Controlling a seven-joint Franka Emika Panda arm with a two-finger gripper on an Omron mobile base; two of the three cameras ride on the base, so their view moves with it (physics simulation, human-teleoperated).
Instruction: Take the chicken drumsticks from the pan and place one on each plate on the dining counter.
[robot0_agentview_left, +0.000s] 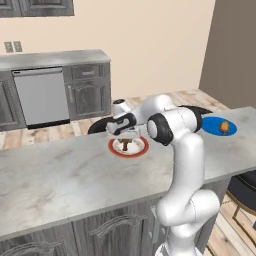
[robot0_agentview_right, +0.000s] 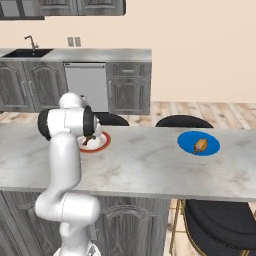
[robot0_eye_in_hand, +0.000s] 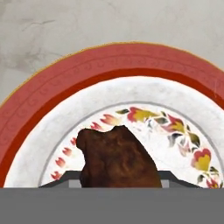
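My gripper (robot0_agentview_left: 125, 140) hangs just above the white plate with the red-orange rim (robot0_agentview_left: 114, 150) on the dining counter (robot0_agentview_left: 60, 175), open around a brown chicken drumstick (robot0_agentview_left: 125, 145). In the hand view that drumstick (robot0_eye_in_hand: 118, 157) sits between the fingertips, over the plate's flowered centre, with the red rim (robot0_eye_in_hand: 65, 83) arching around it. The right base view shows the same plate (robot0_agentview_right: 101, 145) and drumstick (robot0_agentview_right: 90, 140), partly behind my arm. To the right, the other drumstick (robot0_agentview_left: 225, 128) lies on the blue plate (robot0_agentview_left: 211, 123), also seen from the other side as a drumstick (robot0_agentview_right: 201, 145) on the blue plate (robot0_agentview_right: 187, 141). The pan is out of view.
Black stools (robot0_agentview_right: 182, 121) stand along the counter's far side, and another stool (robot0_agentview_right: 220, 220) is at the near right. Beyond the wood floor, grey cabinets with a dishwasher (robot0_agentview_left: 42, 95) and a sink (robot0_agentview_right: 27, 52) line the back wall.
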